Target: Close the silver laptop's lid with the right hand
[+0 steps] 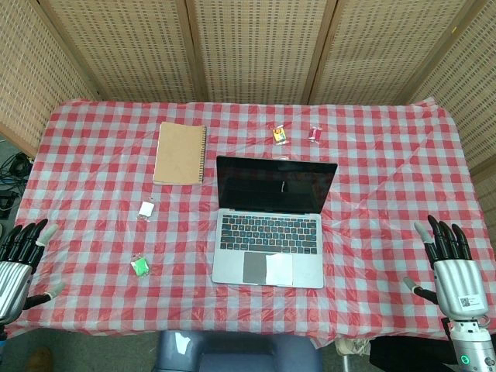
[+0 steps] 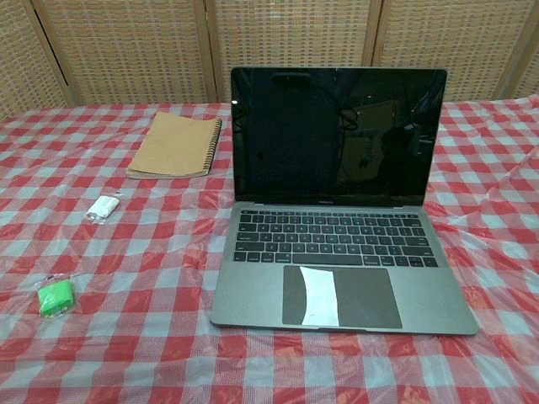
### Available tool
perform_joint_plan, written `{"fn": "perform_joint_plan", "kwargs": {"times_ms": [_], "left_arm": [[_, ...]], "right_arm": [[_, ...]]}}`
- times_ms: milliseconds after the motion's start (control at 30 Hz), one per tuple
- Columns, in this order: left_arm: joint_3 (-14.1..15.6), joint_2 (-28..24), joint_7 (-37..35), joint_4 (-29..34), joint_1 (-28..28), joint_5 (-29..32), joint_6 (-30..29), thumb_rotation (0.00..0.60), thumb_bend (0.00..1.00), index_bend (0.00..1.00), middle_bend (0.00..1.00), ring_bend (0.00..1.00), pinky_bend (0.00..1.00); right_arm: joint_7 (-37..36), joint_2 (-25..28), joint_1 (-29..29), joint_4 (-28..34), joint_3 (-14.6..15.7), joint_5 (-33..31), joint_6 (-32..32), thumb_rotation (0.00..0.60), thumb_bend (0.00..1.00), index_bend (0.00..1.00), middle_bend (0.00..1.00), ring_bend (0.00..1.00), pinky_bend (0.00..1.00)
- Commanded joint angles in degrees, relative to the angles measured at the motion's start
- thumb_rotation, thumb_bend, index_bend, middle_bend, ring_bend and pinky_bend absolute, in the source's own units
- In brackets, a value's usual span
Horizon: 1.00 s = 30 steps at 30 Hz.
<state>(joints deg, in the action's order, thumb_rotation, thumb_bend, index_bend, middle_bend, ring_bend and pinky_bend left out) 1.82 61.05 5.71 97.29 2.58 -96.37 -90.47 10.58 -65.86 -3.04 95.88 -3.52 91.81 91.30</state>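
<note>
The silver laptop [image 1: 270,232] stands open in the middle of the checked table, its dark screen [image 2: 337,139] upright and facing me. A white slip lies on its trackpad [image 2: 318,296]. My right hand [image 1: 449,263] hovers at the table's near right edge, well to the right of the laptop, fingers spread and holding nothing. My left hand [image 1: 19,256] sits at the near left edge, also spread and empty. Neither hand shows in the chest view.
A brown spiral notebook [image 1: 180,153] lies left of the screen. A small white packet [image 1: 147,208] and a green one [image 1: 140,266] lie left of the laptop. Two small items [image 1: 280,136] [image 1: 315,134] sit behind the lid. Wicker screens [image 1: 256,46] back the table.
</note>
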Motion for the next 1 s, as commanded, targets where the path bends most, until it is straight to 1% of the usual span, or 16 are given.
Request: {"fn": "perform_joint_plan", "kwargs": {"times_ms": [33,233,300,367,400,467,533,567,600,633,667,700,800,867,933,1000], "left_arm": [[0.0,0.0,0.0,0.0,0.0,0.0,0.0,0.6,0.0,0.0,0.0,0.0,0.0],[-0.1,0.2,0.3,-0.1,0.1,0.2,0.3,0.6,0.0,0.0,0.0,0.0,0.0],[-0.5,0.5,-0.1,-0.4,0.5,0.8,0.9,0.6,0.0,0.0,0.0,0.0,0.0],[-0.7,0.5,-0.9,-0.5,0.9,1.1,1.5,0.6,0.0,0.0,0.0,0.0,0.0],[-0.9,0.5,-1.4,-0.6,1.2,1.2,1.8,0.6,0.0,0.0,0.0,0.0,0.0],[-1.3,0.7,-1.4,-1.0,1.6,1.5,2.2,0.6,0.0,0.0,0.0,0.0,0.0],[-1.6,0.9,-1.2,-1.2,1.9,2.3,2.8,0.6,0.0,0.0,0.0,0.0,0.0],[-1.7,1.0,-1.2,-1.2,2.1,2.7,3.1,0.6,0.0,0.0,0.0,0.0,0.0],[-1.9,1.0,-1.2,-1.3,2.2,3.1,3.4,0.6,0.0,0.0,0.0,0.0,0.0],[-2.0,1.1,-1.1,-1.4,2.3,3.6,3.7,0.6,0.0,0.0,0.0,0.0,0.0],[-2.3,1.3,-0.9,-1.5,2.6,4.2,4.2,0.6,0.0,0.0,0.0,0.0,0.0],[-2.5,1.3,-0.8,-1.5,2.7,4.6,4.6,0.6,0.0,0.0,0.0,0.0,0.0],[-3.1,1.7,-0.4,-1.6,3.3,6.3,5.8,0.6,0.0,0.0,0.0,0.0,0.0],[-3.4,1.9,0.0,-1.7,3.7,7.1,6.5,0.6,0.0,0.0,0.0,0.0,0.0],[-3.7,2.1,0.4,-2.0,4.1,8.2,7.5,0.6,0.0,0.0,0.0,0.0,0.0],[-3.9,2.3,0.6,-2.2,4.4,8.9,8.1,0.6,0.0,0.0,0.0,0.0,0.0]], "right_arm": [[0.0,0.0,0.0,0.0,0.0,0.0,-0.1,0.6,0.0,0.0,0.0,0.0,0.0],[-0.5,0.0,-0.2,-0.1,0.0,-0.3,-0.7,0.6,0.0,0.0,0.0,0.0,0.0],[-1.5,-0.2,-1.6,0.2,-0.6,0.0,-2.1,0.6,0.0,0.0,0.0,0.0,0.0],[-1.8,-0.2,-3.0,0.0,-1.6,-0.3,-3.6,0.6,0.05,0.0,0.0,0.0,0.0],[-1.8,0.4,-4.4,0.4,-2.4,-0.9,-5.5,0.6,0.13,0.0,0.0,0.0,0.0],[-2.3,1.8,-7.1,1.5,-4.1,-2.0,-8.8,0.6,0.35,0.0,0.0,0.0,0.0],[-2.4,3.8,-10.6,3.0,-6.7,-4.3,-13.2,0.6,0.64,0.0,0.0,0.0,0.0],[-2.5,4.6,-12.2,3.8,-7.9,-5.7,-15.3,0.6,0.73,0.0,0.0,0.0,0.0],[-2.3,5.4,-13.7,4.8,-9.1,-7.6,-17.5,0.6,0.85,0.0,0.0,0.0,0.0],[-1.3,6.0,-15.4,5.7,-10.5,-9.7,-19.6,0.6,0.94,0.0,0.0,0.0,0.0],[0.4,6.8,-17.8,6.6,-12.3,-12.5,-22.7,0.6,0.98,0.0,0.0,0.0,0.0],[1.4,7.3,-19.6,7.2,-13.5,-14.7,-25.1,0.6,1.0,0.01,0.0,0.0,0.0],[3.2,7.5,-25.7,8.0,-17.5,-23.3,-32.2,0.6,1.0,0.05,0.04,0.0,0.01],[3.8,7.0,-29.1,7.5,-19.3,-28.5,-35.8,0.6,1.0,0.09,0.09,0.0,0.05],[4.5,5.9,-33.3,6.4,-21.2,-34.6,-39.1,0.6,1.0,0.13,0.14,0.04,0.12],[5.1,4.8,-36.2,5.2,-22.0,-38.5,-40.9,0.6,1.0,0.18,0.2,0.09,0.17]]}}
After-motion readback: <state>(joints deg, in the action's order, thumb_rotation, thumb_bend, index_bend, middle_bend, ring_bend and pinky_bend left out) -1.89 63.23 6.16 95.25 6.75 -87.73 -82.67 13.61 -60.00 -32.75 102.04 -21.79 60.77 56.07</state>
